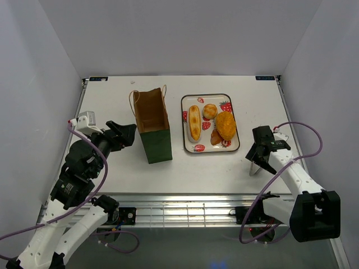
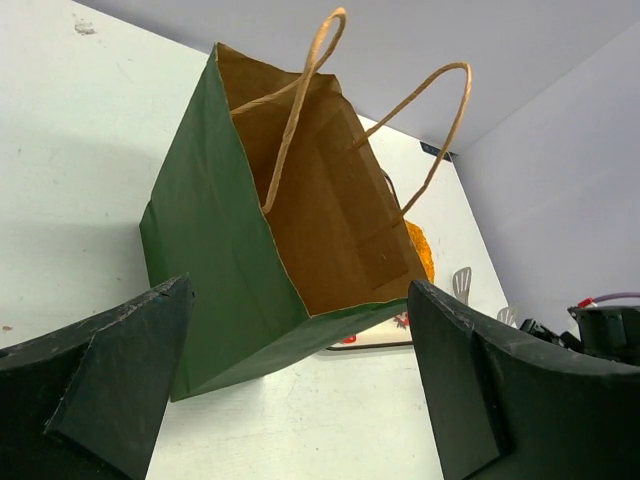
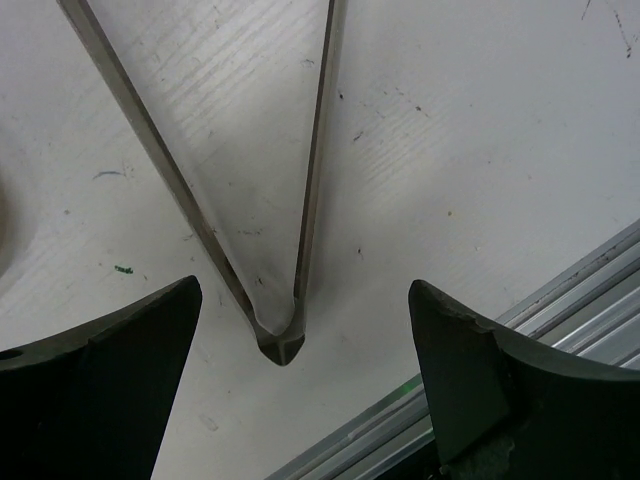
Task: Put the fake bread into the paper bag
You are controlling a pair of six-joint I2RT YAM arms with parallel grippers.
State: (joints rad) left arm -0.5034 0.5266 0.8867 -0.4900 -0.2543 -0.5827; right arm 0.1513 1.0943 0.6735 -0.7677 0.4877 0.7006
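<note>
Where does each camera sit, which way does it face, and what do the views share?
Top external: above and behind the bases, looking down at the table; both arms, left gripper and right gripper show.
Left wrist: on the left arm, facing the open mouth of the paper bag; its own fingers frame the bottom corners.
Right wrist: on the right arm, looking down at metal tongs on the table; its own fingers show.
Shared: the top view also shows the paper bag and the metal tongs.
</note>
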